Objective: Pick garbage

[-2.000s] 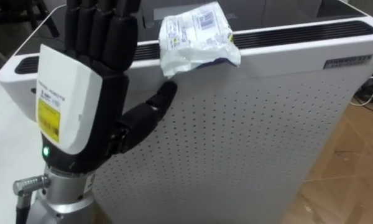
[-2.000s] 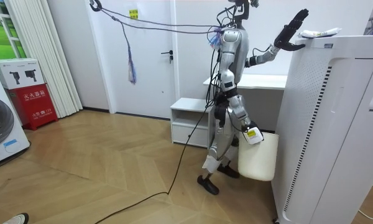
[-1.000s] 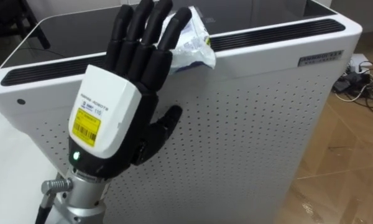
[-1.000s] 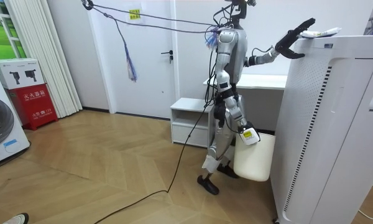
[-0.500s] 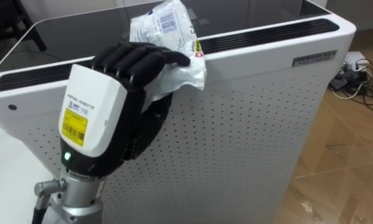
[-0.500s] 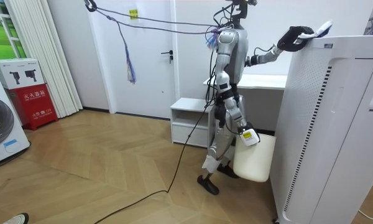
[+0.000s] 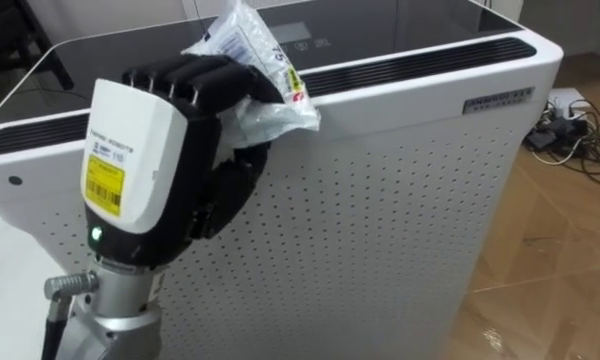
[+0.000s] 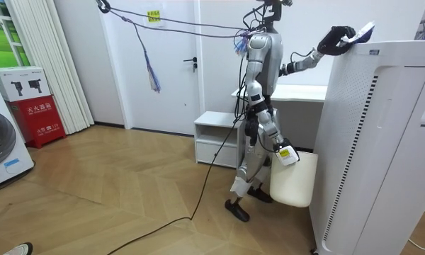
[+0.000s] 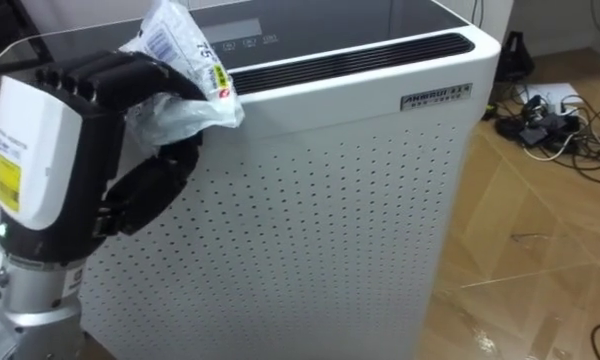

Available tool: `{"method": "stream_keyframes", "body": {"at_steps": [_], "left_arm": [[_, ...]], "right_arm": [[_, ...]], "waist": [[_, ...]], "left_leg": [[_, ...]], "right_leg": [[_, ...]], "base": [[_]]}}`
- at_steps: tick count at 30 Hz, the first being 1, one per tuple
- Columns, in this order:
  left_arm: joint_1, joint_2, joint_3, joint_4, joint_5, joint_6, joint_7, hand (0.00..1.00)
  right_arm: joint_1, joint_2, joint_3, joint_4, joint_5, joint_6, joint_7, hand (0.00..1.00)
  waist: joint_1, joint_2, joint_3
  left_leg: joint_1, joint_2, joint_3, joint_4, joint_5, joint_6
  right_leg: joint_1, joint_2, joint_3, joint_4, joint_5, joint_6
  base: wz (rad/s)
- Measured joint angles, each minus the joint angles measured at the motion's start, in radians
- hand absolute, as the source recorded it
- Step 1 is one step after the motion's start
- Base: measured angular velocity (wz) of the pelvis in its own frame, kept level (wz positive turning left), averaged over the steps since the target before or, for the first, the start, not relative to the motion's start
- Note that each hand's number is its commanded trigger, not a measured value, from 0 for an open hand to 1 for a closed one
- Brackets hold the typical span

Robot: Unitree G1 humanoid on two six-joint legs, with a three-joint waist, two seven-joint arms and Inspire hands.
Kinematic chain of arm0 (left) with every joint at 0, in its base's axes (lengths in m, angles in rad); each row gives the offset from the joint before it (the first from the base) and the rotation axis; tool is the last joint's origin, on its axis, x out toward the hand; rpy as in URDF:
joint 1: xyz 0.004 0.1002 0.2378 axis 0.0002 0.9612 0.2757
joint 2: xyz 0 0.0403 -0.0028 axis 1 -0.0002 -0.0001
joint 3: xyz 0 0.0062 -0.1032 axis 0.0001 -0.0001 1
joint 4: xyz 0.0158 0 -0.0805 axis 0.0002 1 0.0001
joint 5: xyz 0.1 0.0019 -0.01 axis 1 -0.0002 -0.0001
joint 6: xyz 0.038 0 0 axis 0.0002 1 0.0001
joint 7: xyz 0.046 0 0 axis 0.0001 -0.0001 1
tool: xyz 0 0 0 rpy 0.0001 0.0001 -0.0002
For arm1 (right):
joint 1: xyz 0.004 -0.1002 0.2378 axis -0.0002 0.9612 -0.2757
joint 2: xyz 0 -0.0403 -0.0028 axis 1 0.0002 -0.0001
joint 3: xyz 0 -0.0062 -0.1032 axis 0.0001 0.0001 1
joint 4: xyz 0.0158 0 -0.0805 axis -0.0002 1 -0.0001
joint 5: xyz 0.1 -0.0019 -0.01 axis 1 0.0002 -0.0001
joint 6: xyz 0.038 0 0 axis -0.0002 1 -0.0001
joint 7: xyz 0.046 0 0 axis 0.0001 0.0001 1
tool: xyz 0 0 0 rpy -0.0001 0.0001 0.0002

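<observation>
**Wrapper may slip**

Left eye view: the left robot hand (image 7: 145, 170) grips the wrapper (image 7: 260, 95) at the purifier's (image 7: 400, 200) top edge; slick film could slide out.
Room view: the bin (image 8: 292, 183) is low by the right robot hand (image 8: 284, 152); a drop would likely miss it.
Right eye view: loose film might snag the edge.

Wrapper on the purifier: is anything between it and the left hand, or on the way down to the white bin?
Nothing visible. The left hand has its fingers curled round the wrapper at the front edge of the purifier. In the room view the white bin hangs at the robot's right hand, with open air between.
</observation>
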Motion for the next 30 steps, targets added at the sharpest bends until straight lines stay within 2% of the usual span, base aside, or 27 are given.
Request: {"method": "stream_keyframes", "body": {"at_steps": [1,4,6,7,9,10,12,13,15,16,18,21,29,30], "left_arm": [[0.000,0.000,-0.001,-0.005,-0.025,0.003,-0.010,1.00],[0.001,0.000,-0.001,-0.023,-0.194,0.005,-0.061,1.00],[0.011,-0.008,0.004,-0.058,-0.381,0.002,-0.126,1.00],[0.015,-0.010,0.005,-0.066,-0.422,-0.003,-0.143,1.00],[0.020,-0.023,0.000,-0.099,-0.605,-0.011,-0.232,1.00],[0.020,-0.026,-0.006,-0.110,-0.661,-0.011,-0.255,1.00],[0.020,-0.042,-0.039,-0.138,-0.857,-0.013,-0.354,1.00],[0.020,-0.047,-0.044,-0.139,-0.898,-0.013,-0.381,1.00],[0.019,-0.055,-0.062,-0.137,-1.068,-0.012,-0.468,1.00],[0.020,-0.057,-0.068,-0.137,-1.113,-0.011,-0.495,1.00],[0.020,-0.062,-0.087,-0.141,-1.296,0.013,-0.604,1.00],[0.020,-0.062,-0.116,-0.141,-1.426,0.063,-0.704,1.00],[0.020,-0.060,-0.154,-0.141,-1.519,0.125,-0.890,1.00],[0.020,-0.058,-0.153,-0.141,-1.522,0.131,-0.908,1.00]], "right_arm": [[0.000,0.000,0.003,0.000,0.000,0.000,0.000,1.00],[0.000,0.001,0.018,0.000,0.000,0.000,0.000,1.00],[0.000,0.001,0.019,0.001,-0.005,0.000,0.010,1.00],[0.001,0.001,0.020,0.001,-0.006,0.000,0.012,1.00],[0.003,0.001,0.031,0.001,-0.007,0.000,0.015,1.00],[0.003,0.002,0.034,0.001,-0.006,0.000,0.015,1.00],[0.003,0.004,0.042,0.001,-0.005,0.000,0.017,1.00],[0.002,0.005,0.042,0.001,-0.005,0.000,0.017,1.00],[0.001,0.006,0.051,0.002,-0.009,0.000,0.016,1.00],[0.002,0.007,0.053,0.003,-0.009,0.000,0.016,1.00],[-0.002,0.006,0.063,0.002,-0.009,0.003,0.016,1.00],[-0.017,0.007,0.083,0.000,-0.009,0.020,0.024,1.00],[-0.025,0.006,0.090,-0.006,-0.006,0.061,0.036,1.00],[-0.025,0.007,0.090,-0.006,-0.006,0.064,0.038,1.00]], "waist": [[0.000,0.000,0.0002],[-0.006,-0.004,-0.0014],[-0.007,-0.006,-0.0024],[-0.009,-0.010,-0.0013],[-0.016,-0.014,-0.0045],[-0.017,-0.014,-0.0058],[-0.017,-0.025,-0.0034],[-0.017,-0.025,-0.0039],[-0.021,-0.024,-0.0040],[-0.019,-0.023,-0.0043],[-0.017,-0.018,-0.0066],[-0.016,-0.013,-0.0058],[-0.019,0.000,-0.0050],[-0.017,-0.005,-0.0015]], "left_leg": [[0.000,0.000,0.000,0.000,0.000,0.000],[-0.003,0.000,0.000,-0.003,0.000,0.000],[-0.005,0.001,0.001,-0.003,0.000,0.001],[-0.004,0.000,0.001,-0.003,0.000,0.001],[-0.010,-0.001,0.002,0.005,0.000,0.001],[-0.013,-0.001,0.002,0.008,0.000,0.001],[-0.019,0.000,0.003,0.013,0.000,0.001],[-0.020,0.001,0.003,0.014,0.000,0.001],[-0.022,0.000,0.003,0.016,0.000,0.001],[-0.024,0.001,0.003,0.017,0.000,0.001],[-0.041,0.008,0.016,0.030,0.000,0.001],[-0.052,0.018,0.043,0.037,0.000,0.001],[-0.053,0.022,0.049,0.044,-0.001,0.004],[-0.056,0.022,0.049,0.041,-0.001,0.004]], "right_leg": [[0.000,0.000,0.000,0.000,0.000,0.000],[-0.006,0.000,0.000,0.001,0.000,0.000],[-0.007,-0.001,0.001,0.001,0.000,0.000],[-0.007,-0.001,0.001,0.001,0.000,0.000],[-0.004,-0.002,-0.007,0.002,0.000,0.000],[-0.004,-0.002,-0.010,0.002,0.000,0.000],[-0.006,-0.002,-0.012,0.002,0.000,0.000],[-0.006,-0.001,-0.013,0.002,0.000,0.000],[-0.007,-0.001,-0.013,0.002,0.000,0.000],[-0.008,-0.001,-0.013,0.003,0.000,0.000],[-0.026,0.001,-0.008,0.015,0.000,0.000],[-0.042,0.003,0.001,0.028,0.002,-0.004],[-0.055,0.003,0.002,0.043,0.003,-0.004],[-0.056,0.003,0.001,0.044,0.003,-0.004]], "base": [[0.00],[0.00],[0.00],[0.00],[0.10],[0.11],[0.06],[0.00],[0.00],[0.00],[-0.05],[-0.09],[0.00],[0.00]]}}
